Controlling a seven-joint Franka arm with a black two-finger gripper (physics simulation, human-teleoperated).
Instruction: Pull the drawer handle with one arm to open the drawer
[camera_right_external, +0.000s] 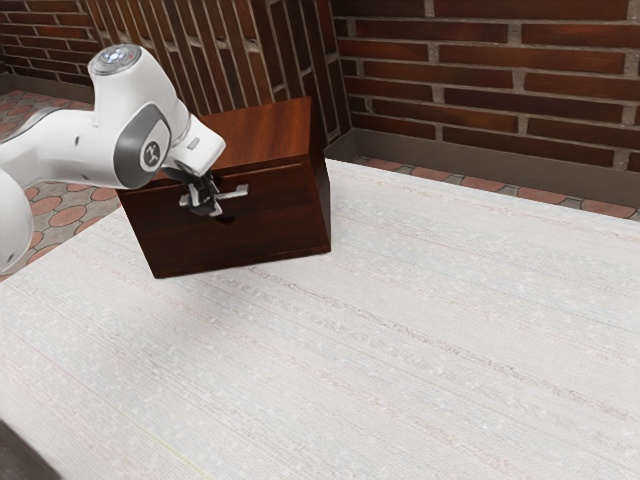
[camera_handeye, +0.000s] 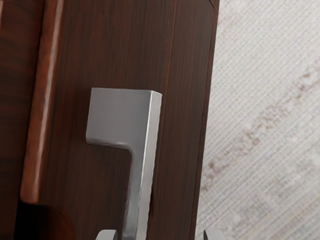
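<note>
One arm (camera_right_external: 90, 145) of mine reaches in from the exterior view's left, with one claw (camera_right_external: 205, 198) at its end pressed up close to the front of one drawer (camera_right_external: 275, 205). That drawer sits in one dark wooden cabinet (camera_right_external: 265, 125), which rises directly behind and above the claw. One silver handle (camera_right_external: 240, 188) runs across the drawer front, and the claw is at it.

From the wrist, the handle's bar drops down between my two fingertips (camera_handeye: 106, 234). It lies close beside one of them, with clear wood showing between it and the other. So the claw is open, straddling the bar without clamping it, and it holds nothing.

My reading is that the reach is done and the grasp is not. The claw has yet to close on the bar, and after that the whole pull is left. The drawer front looks level with the cabinet face and I can make out no opened gap, so I judge the drawer not yet drawn out.

Past the claw toward the exterior view's right lies one pale counter (camera_right_external: 430, 330), which carries the cabinet. Beyond it stands one brick wall (camera_right_external: 480, 70), well apart from the claw.
</note>
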